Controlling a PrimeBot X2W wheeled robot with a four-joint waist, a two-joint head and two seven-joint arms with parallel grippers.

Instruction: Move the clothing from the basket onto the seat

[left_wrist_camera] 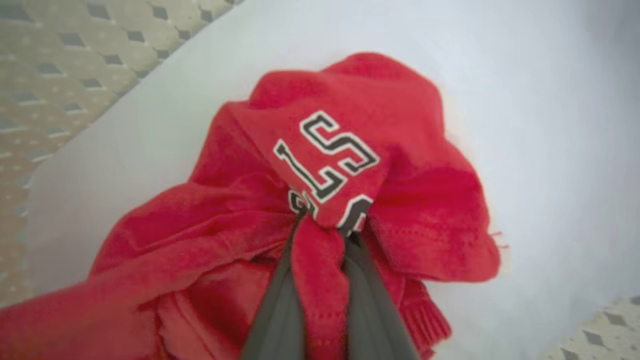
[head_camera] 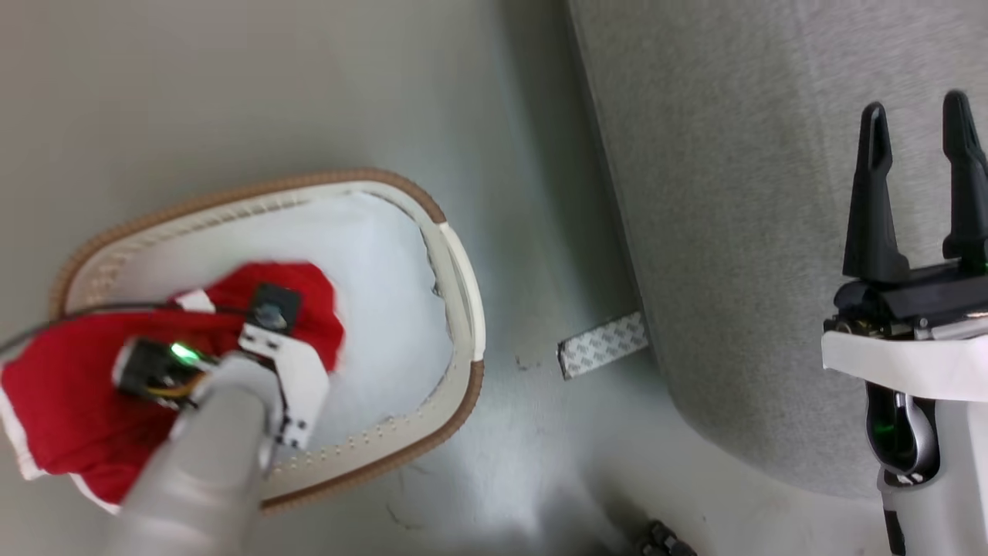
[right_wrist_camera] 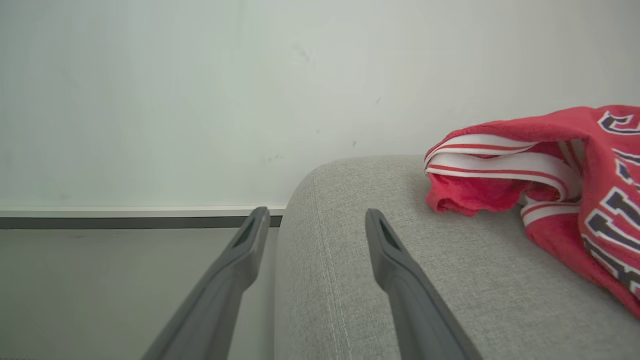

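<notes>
A fold of a red garment [left_wrist_camera: 350, 125] is clamped between the fingers of the left pincer [left_wrist_camera: 324, 227], and is seen against the white pad [head_camera: 386, 293] in the basket [head_camera: 463, 293]. The right pincer [head_camera: 915, 104] is held apart and empty over the seat [head_camera: 733, 232], where another garment [right_wrist_camera: 575, 170] with striped trim is laid.

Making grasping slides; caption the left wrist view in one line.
Left gripper, jaws shut on a fold of the red lettered garment, over the basket's white pad.
</notes>
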